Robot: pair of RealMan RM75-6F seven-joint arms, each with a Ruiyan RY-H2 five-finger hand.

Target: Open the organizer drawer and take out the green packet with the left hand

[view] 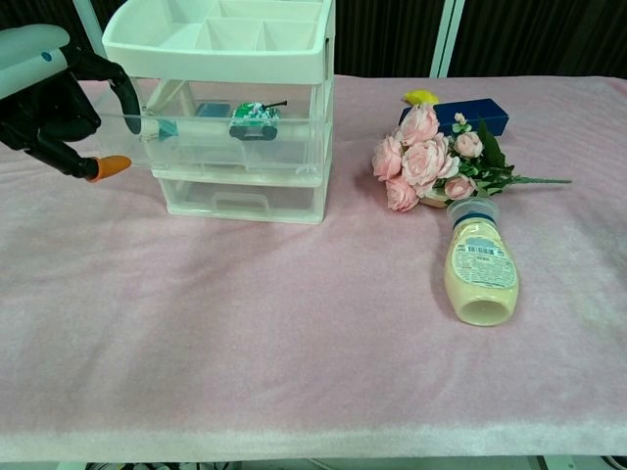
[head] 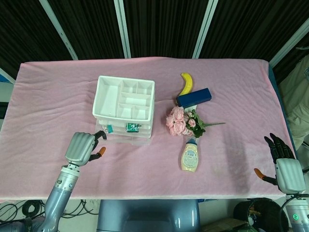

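Hooking the top drawer [view: 211, 122] of the organizer [head: 124, 98] near the table's back-left, left hand [head: 81, 147] has fingers curled on its left front edge, exposing the contents. Green packet [view: 253, 117] lies inside, long axis roughly left-right. Right hand [head: 286, 170] idles open at the front-right corner.

Left hand [head: 82, 147] curled, right hand [head: 286, 170] seemingly spread.

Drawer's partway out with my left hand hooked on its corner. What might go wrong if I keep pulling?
The left hand hooks only the left corner of the top drawer, so the drawer may skew and jam. The light organizer might slide or tip toward you. The green packet sits mid-drawer, so reaching it means releasing the hold.
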